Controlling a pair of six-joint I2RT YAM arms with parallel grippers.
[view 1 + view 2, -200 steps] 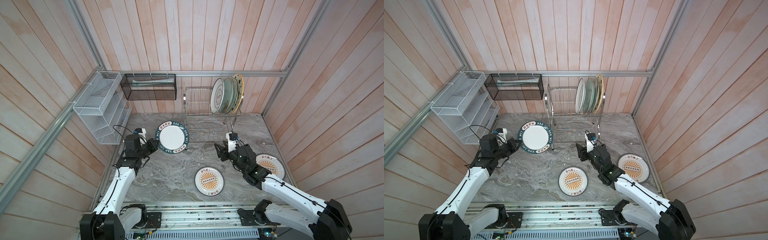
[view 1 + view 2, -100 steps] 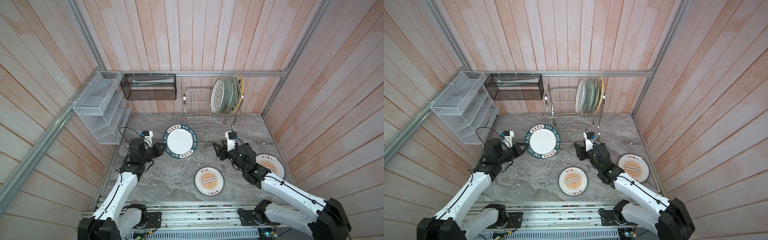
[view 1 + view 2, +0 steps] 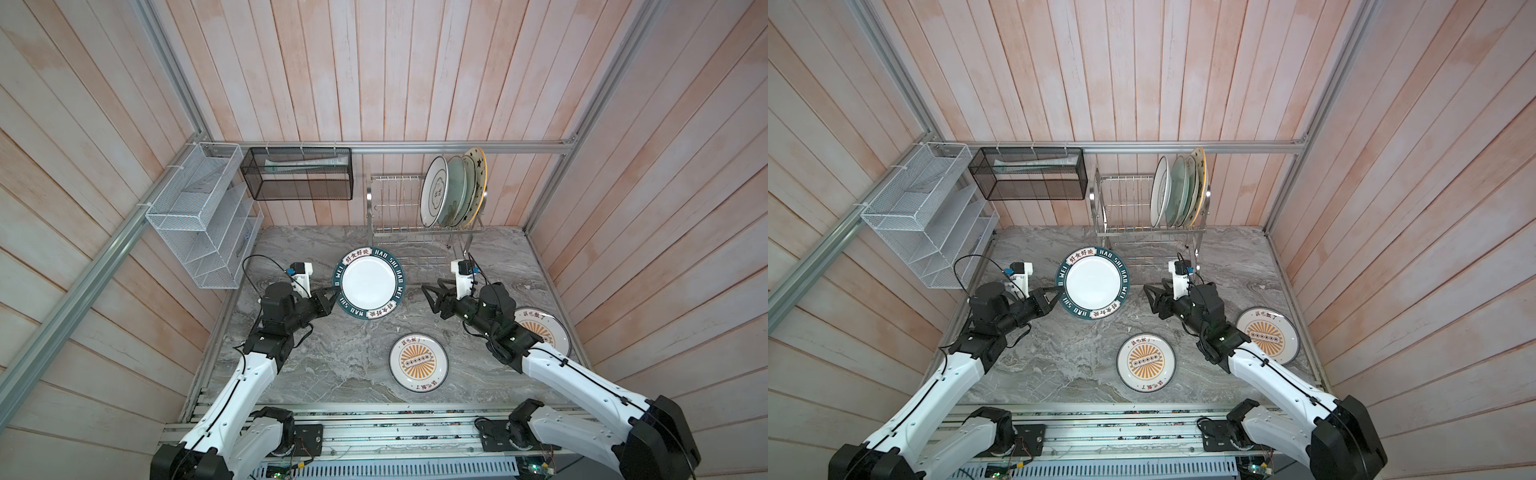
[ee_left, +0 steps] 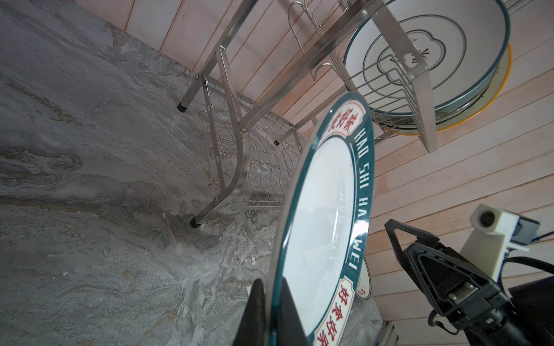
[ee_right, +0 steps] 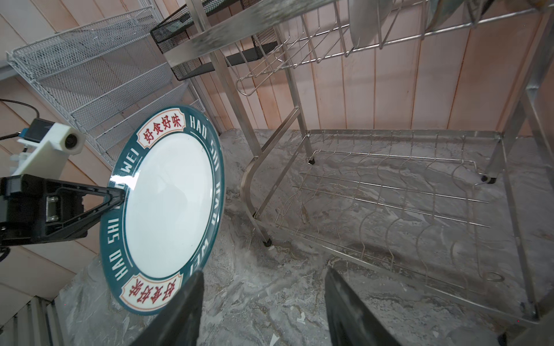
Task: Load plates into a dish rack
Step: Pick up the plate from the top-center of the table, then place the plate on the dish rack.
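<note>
My left gripper (image 3: pixel 332 297) (image 4: pixel 272 281) is shut on the edge of the green-lettered plate (image 3: pixel 369 282) (image 5: pixel 168 209). It holds the plate off the marble top, tilted, in front of the dish rack (image 3: pixel 395 208) (image 3: pixel 1125 199). My right gripper (image 3: pixel 432 286) (image 5: pixel 263 272) is open with nothing in it, just right of that plate and facing it. Several plates (image 3: pixel 453 191) stand upright at the right end of the rack's upper tier. Two orange sunburst plates (image 3: pixel 418 368) (image 3: pixel 540 332) lie flat on the table, the right one partly under my right arm.
A white mesh organizer (image 3: pixel 199 216) hangs on the left wall. A black mesh basket (image 3: pixel 297 174) hangs on the back rail, left of the rack. The rack's lower wire tier (image 5: pixel 389 194) and its legs stand close behind both grippers.
My left gripper has carried the green-lettered plate to the right, toward the middle of the table and my right gripper. The right gripper's jaws have spread a little wider.
</note>
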